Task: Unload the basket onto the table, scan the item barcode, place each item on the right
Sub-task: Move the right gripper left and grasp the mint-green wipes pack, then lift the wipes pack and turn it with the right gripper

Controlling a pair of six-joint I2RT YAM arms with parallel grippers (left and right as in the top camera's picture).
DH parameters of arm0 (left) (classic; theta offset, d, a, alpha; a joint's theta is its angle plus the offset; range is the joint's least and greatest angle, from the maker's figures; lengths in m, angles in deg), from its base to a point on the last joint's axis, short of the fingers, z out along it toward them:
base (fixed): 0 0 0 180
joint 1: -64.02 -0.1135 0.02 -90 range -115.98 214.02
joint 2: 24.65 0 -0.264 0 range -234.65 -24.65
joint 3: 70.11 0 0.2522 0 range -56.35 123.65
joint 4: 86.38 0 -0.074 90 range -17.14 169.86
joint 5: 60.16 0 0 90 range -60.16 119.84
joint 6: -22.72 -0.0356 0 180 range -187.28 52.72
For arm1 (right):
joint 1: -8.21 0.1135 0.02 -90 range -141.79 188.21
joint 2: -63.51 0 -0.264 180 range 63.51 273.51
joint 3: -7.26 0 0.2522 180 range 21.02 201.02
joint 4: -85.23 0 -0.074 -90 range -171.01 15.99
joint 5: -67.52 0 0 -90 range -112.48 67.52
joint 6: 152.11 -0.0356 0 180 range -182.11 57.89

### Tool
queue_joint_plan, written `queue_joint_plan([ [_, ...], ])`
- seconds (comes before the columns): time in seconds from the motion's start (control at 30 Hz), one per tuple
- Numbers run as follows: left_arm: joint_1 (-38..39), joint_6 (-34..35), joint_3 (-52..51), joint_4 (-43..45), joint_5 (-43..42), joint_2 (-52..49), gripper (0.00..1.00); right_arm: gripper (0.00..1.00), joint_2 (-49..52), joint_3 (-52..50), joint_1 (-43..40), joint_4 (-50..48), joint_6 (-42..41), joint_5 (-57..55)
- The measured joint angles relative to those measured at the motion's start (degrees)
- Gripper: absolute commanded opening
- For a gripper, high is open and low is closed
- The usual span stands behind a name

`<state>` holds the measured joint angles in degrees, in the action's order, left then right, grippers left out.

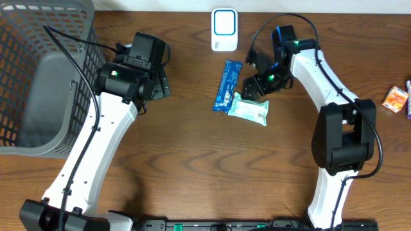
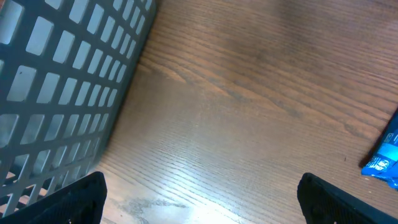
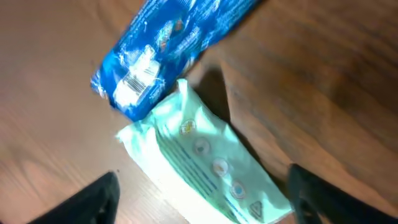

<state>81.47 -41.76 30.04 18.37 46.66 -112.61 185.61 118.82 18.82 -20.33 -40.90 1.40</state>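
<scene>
Hovering released above the green wipes pack, the right gripper seems to be lining up a grasp; next, clamping the pack and carrying it to the white scanner.

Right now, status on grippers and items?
Left gripper open, empty, by the basket. Right gripper open above green pack, nothing held. Blue packet touching it. Nothing lying between them and scanner.

A dark wooden table is carrying everything here. A grey mesh basket is sitting at its far left corner, and a small white-and-blue scanner is resting at the far edge. Near it a blue packet is lying flat, its near end touching a mint-green pack. An orange packet is lying well apart at the right edge.
</scene>
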Motion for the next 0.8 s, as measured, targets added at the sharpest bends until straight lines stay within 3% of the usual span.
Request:
queue_joint_plan([
  [0.17,0.0,0.0,0.0,0.0,0.0,0.0,0.98,0.70,0.3,-0.1,0.0,5.6,13.7,0.2],
  [0.23,0.0,0.0,0.0,0.0,0.0,0.0,0.98,0.61,0.3,-0.2,0.0,7.4,18.5,0.5],
  [0.33,0.0,0.0,0.0,0.0,0.0,0.0,0.98,0.60,0.3,-0.8,0.0,7.6,22.9,0.7],
  [0.63,0.0,0.0,0.0,0.0,0.0,0.0,0.98,0.65,0.3,-7.4,0.0,-4.1,26.4,0.4],
  [0.73,0.0,0.0,0.0,0.0,0.0,0.0,0.98,0.60,0.3,-10.7,0.0,-8.3,25.6,0.2],
  [0.8,0.0,0.0,0.0,0.0,0.0,0.0,0.98,0.51,0.3,-11.9,0.0,-9.5,24.7,0.6],
])
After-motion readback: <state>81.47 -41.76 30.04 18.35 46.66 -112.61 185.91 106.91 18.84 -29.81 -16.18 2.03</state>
